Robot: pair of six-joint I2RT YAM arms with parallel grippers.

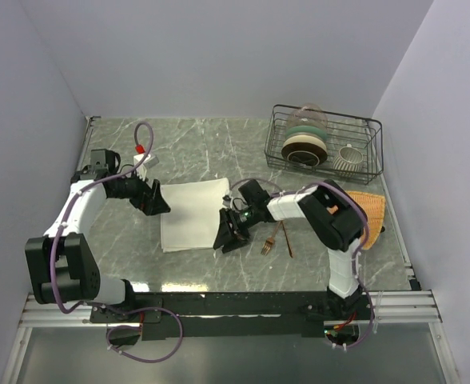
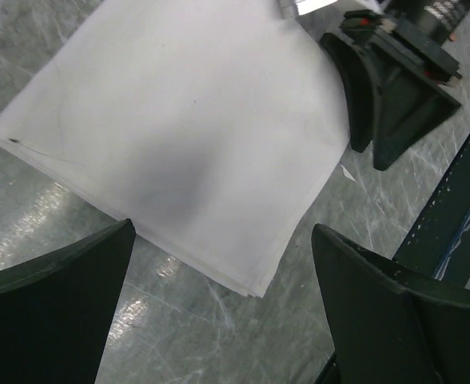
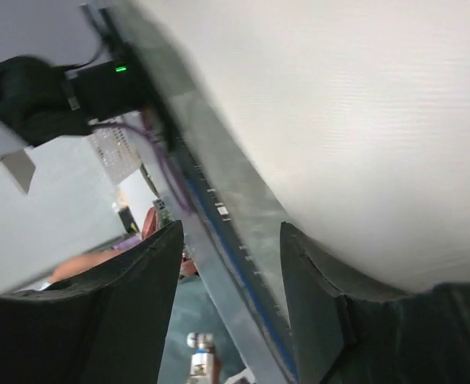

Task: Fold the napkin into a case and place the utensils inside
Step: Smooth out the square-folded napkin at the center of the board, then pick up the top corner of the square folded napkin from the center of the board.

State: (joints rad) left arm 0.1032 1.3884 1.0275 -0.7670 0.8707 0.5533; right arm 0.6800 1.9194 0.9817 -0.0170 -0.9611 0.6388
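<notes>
Early stage: napkin point(image 1: 191, 216) lies flat mid-desk point(image 1: 219, 152), looks folded once, no narrow case yet; cutlery point(image 1: 268, 242) bare just right of it, not inside; left jaws spread wide, right jaws apart, both empty.

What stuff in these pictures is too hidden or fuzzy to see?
- Top view: the upper end of the utensil beside the fork is partly hidden by the right gripper.
- Top view: the right gripper covers part of the napkin.
- Right wrist view: the napkin is blurred, cut off by the frame.
- Left wrist view: the top edge cuts off the napkin's far corner.
</notes>
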